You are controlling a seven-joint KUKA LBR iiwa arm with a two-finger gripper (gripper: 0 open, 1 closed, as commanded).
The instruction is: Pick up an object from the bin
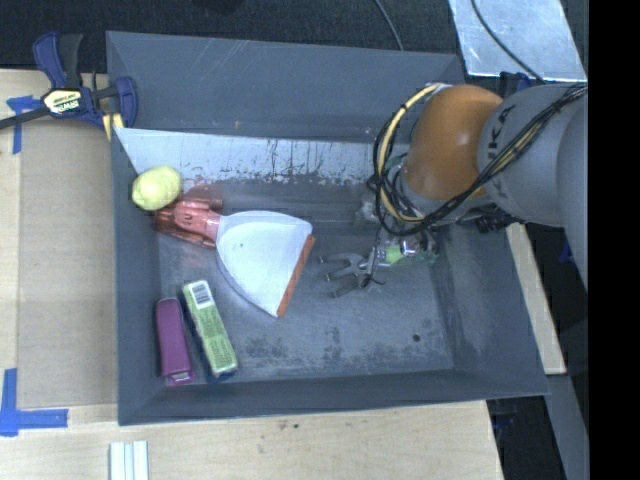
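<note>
My gripper (342,275) hangs low over the bin floor, right of the middle, its two dark fingers spread open with nothing between them. Just to its left lies a white wedge-shaped thing with an orange edge (258,257), a short gap away from the fingertips. Behind that wedge a reddish-pink bottle-like thing (190,220) lies on its side.
A yellow-green ball (157,188) rests against the left wall at the back. A purple stick (173,340) and a green box with a barcode label (208,326) lie side by side at the front left. The arm, with its orange cover and cables, reaches in from the right.
</note>
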